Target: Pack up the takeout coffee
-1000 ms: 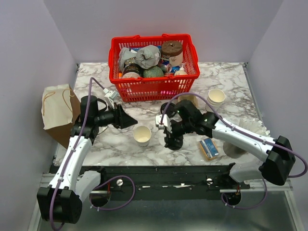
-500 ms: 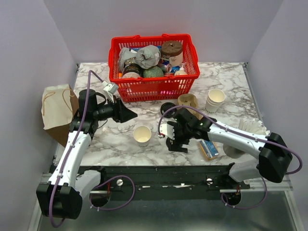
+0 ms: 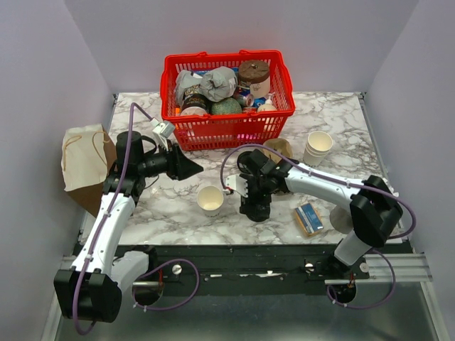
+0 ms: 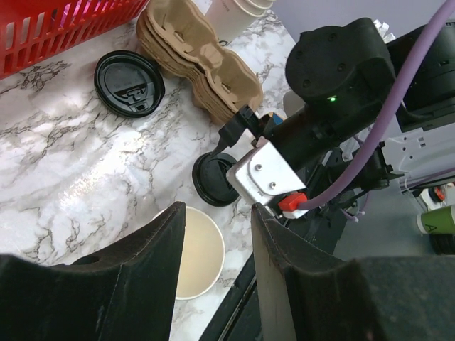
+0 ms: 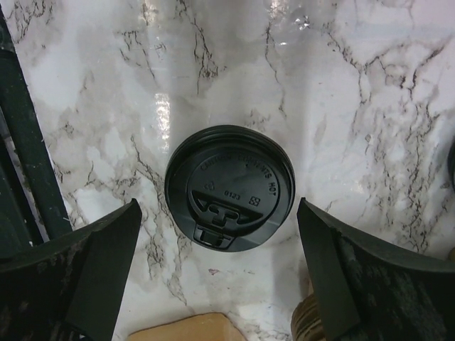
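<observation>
No lidded white cup with dark print shows in any view; the takeout coffee is out of sight. A lidless paper cup [image 3: 210, 199] stands at the front middle of the table and shows below my left fingers [image 4: 202, 249]. A loose black lid [image 5: 229, 186] lies flat on the marble just right of that cup [image 4: 213, 181]. My right gripper [image 3: 255, 206] hovers over this lid, open, one finger on each side [image 5: 219, 206]. My left gripper [image 3: 192, 169] is open and empty, above and left of the cup [image 4: 217, 213].
A red basket [image 3: 227, 128] full of goods stands at the back. A brown paper bag [image 3: 85, 160] sits at the left edge. Stacked pulp cup carriers [image 4: 199, 64], a second black lid [image 4: 130, 83], stacked cups [image 3: 318, 147] and a blue box [image 3: 309, 218] lie to the right.
My right arm has folded in and its wrist has shifted slightly left over the lid. My left gripper has risen a little.
</observation>
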Robot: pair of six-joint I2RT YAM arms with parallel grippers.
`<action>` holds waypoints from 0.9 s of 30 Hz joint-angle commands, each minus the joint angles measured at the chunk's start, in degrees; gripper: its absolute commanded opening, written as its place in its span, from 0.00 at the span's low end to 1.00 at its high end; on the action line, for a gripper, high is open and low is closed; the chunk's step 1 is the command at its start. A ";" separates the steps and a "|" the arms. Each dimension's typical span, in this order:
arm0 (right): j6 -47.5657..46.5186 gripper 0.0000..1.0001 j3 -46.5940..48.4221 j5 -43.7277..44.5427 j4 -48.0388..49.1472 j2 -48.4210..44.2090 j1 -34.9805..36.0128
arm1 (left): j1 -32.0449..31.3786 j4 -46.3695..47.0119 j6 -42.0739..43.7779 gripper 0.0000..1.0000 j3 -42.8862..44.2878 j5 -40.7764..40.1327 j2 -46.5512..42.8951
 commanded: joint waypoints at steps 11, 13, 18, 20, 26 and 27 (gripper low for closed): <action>-2.37 1.00 2.94 -2.14 -4.69 6.19 -0.90 | 0.27 1.10 0.13 0.51 1.03 -0.60 1.56; -2.37 1.00 3.11 -1.26 -4.07 6.54 -0.99 | 0.27 1.19 -0.05 0.51 0.86 -0.86 1.56; -2.72 1.00 2.94 1.55 -2.23 6.90 -0.99 | 0.27 2.15 -0.84 0.51 0.33 -1.04 1.47; -2.99 1.00 3.11 1.64 -2.22 7.25 -0.99 | 0.27 2.06 -0.84 0.51 0.16 -1.04 1.39; -3.16 1.00 3.03 1.99 -1.79 8.12 -0.99 | 0.27 2.24 -1.19 0.51 -0.29 -1.13 1.03; -2.99 1.00 2.94 1.99 -1.61 8.13 -0.90 | 0.27 2.24 -1.19 0.51 -0.46 -1.13 1.03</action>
